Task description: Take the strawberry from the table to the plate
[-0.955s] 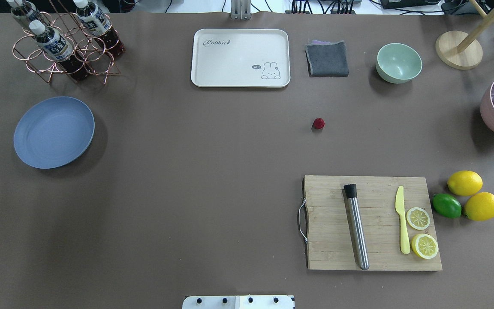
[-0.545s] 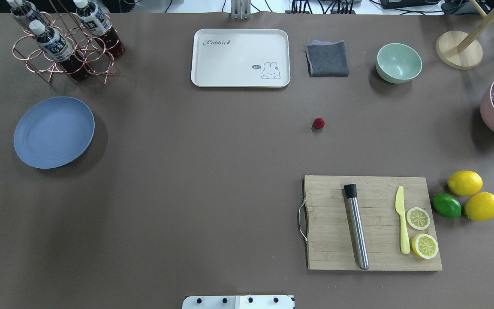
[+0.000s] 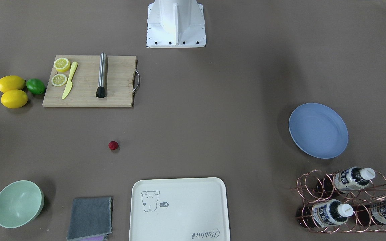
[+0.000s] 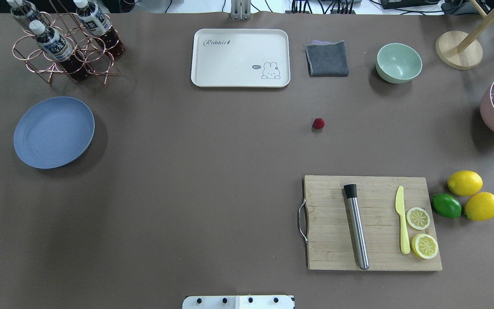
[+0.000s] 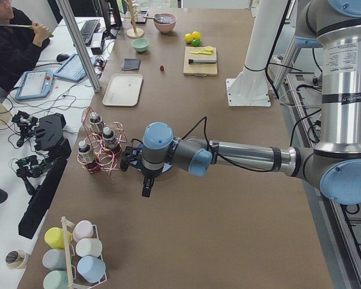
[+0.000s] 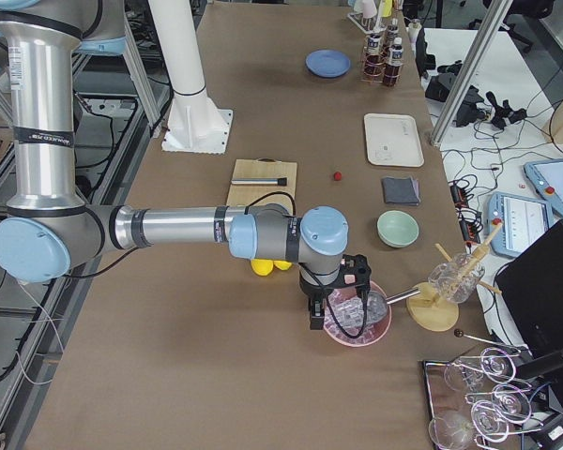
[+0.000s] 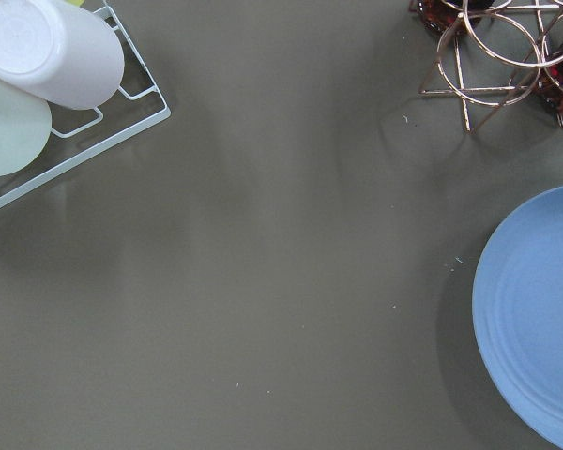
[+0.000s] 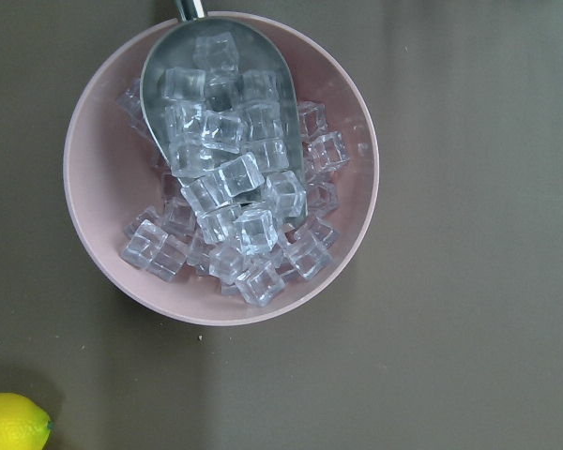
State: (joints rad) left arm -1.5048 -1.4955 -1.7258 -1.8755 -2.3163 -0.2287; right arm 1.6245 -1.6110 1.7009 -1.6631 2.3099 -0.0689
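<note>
The strawberry (image 4: pixel 318 123) (image 3: pixel 113 145), tiny and red, lies alone on the brown table (image 4: pixel 187 171), right of centre in the overhead view. Far to the left sits the blue plate (image 4: pixel 54 131) (image 3: pixel 318 130) with nothing on it; its rim also shows in the left wrist view (image 7: pixel 535 319). Neither arm appears in the overhead or front views. The left gripper (image 5: pixel 145 186) hangs near the plate at the table's left end. The right gripper (image 6: pixel 314 314) hovers over a pink bowl at the right end. Both are open.
A cutting board (image 4: pixel 371 223) with a muddler, knife and lemon slices lies near the strawberry. Beside it are lemons and a lime (image 4: pixel 446 205). A cream tray (image 4: pixel 240 58), grey cloth (image 4: pixel 327 59) and mint bowl (image 4: pixel 398 62) line the far edge. A bottle rack (image 4: pixel 64 43) stands behind the plate. The pink bowl of ice (image 8: pixel 220 169) sits far right.
</note>
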